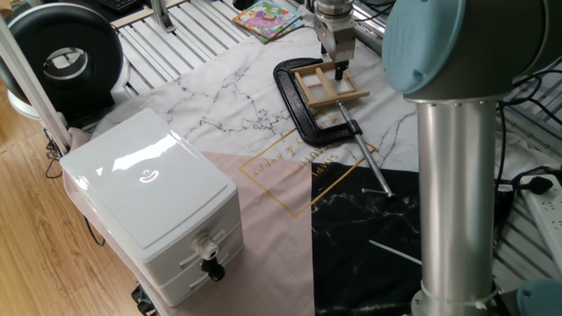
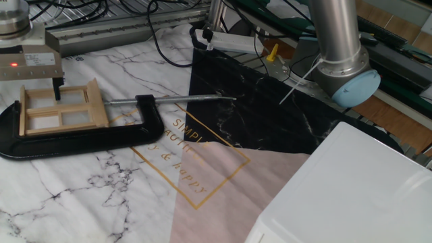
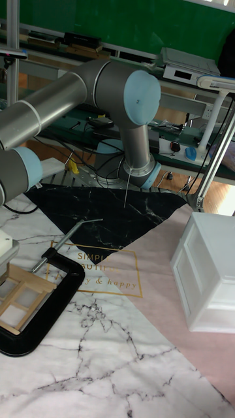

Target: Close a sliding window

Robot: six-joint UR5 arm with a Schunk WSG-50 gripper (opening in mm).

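Observation:
The sliding window (image 2: 61, 111) is a small light-wood frame with thin bars, lying flat inside the jaws of a black C-clamp (image 2: 81, 138). My gripper (image 2: 23, 91) hangs over its far edge, open. One dark finger (image 2: 56, 88) comes down at the frame's far rail near the middle bar, and the other finger is cut off by the left picture edge. In the one fixed view the gripper (image 1: 339, 72) stands on the sliding window (image 1: 329, 86), inside the C-clamp (image 1: 303, 110). The tall fixed view shows the sliding window (image 3: 23, 300) at the lower left.
A white drawer box (image 1: 154, 206) stands at the mat's near left. The clamp's long screw rod (image 2: 182, 99) points towards the black part of the mat. The arm's thick column (image 1: 457, 175) rises at the right. A round black fan (image 1: 61, 57) and a colourful book (image 1: 263, 17) lie beyond.

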